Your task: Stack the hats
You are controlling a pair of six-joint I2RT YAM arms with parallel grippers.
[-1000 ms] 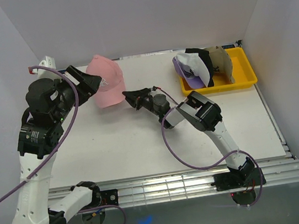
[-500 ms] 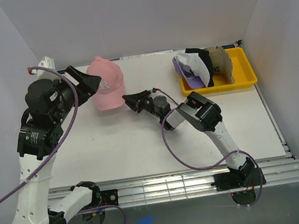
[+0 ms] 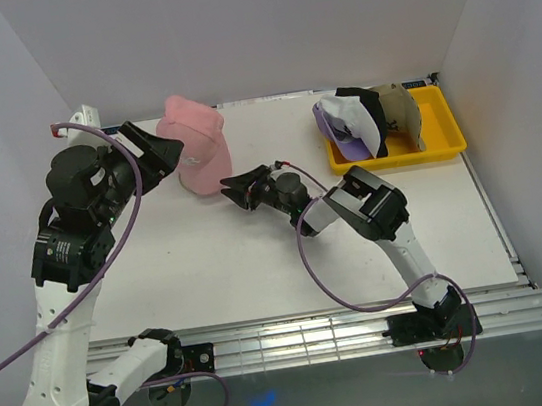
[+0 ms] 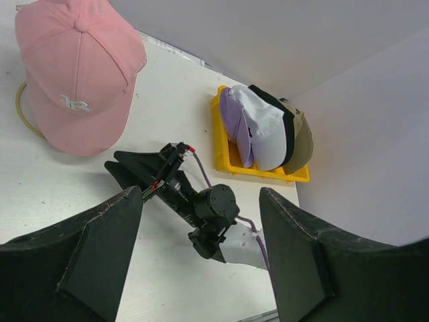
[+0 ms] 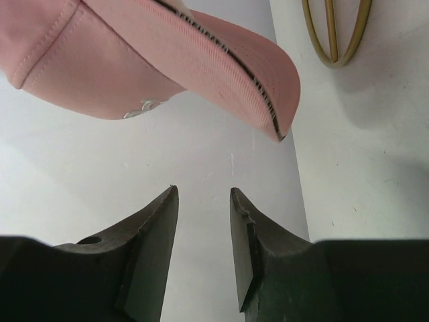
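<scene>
A pink cap (image 3: 199,150) sits at the far side of the worktop (image 3: 258,255), with the right gripper (image 3: 231,190) pointed at its brim, jaws parted and empty. The left gripper (image 4: 198,191) hovers close by with jaws spread wide, holding nothing. Four other caps (image 3: 361,122) stand nested in a yellow tray (image 3: 449,138) to the right.

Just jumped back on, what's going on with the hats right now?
Four caps stand nested in the yellow tray at the far right. The pink cap sits on a wire stand, held by neither arm. The right gripper is just short of it, jaws apart and empty; the left gripper hovers open at its other side. It is not yet stacked.
</scene>
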